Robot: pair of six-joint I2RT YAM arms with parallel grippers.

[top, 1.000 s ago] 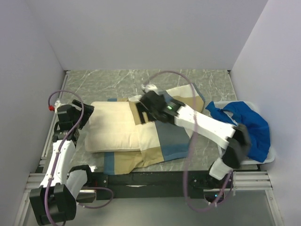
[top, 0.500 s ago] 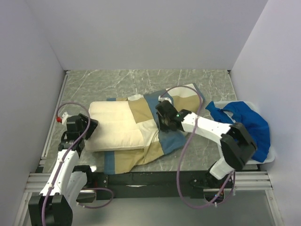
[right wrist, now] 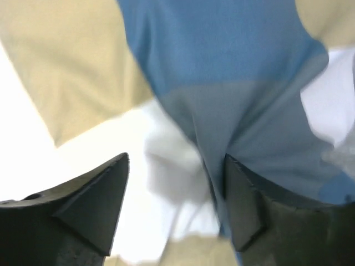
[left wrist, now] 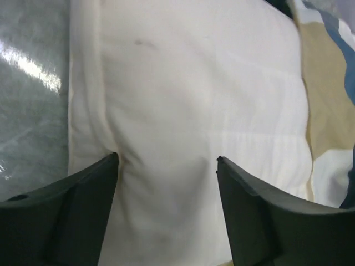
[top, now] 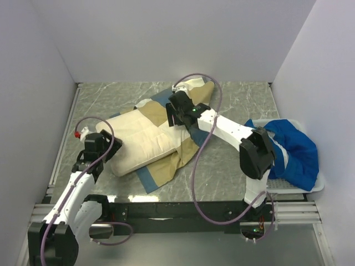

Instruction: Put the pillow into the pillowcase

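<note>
My left fingers [top: 112, 146] half-open astride pillow [left wrist: 183, 83], right fingers [top: 173, 115] half-open on pillowcase [top: 166, 166], nothing clearly held; I'd lift its mouth before pushing

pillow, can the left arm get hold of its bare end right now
Probably yes: the left end effector sits open right over the uncovered end of the pillow, with nothing between them.
</note>
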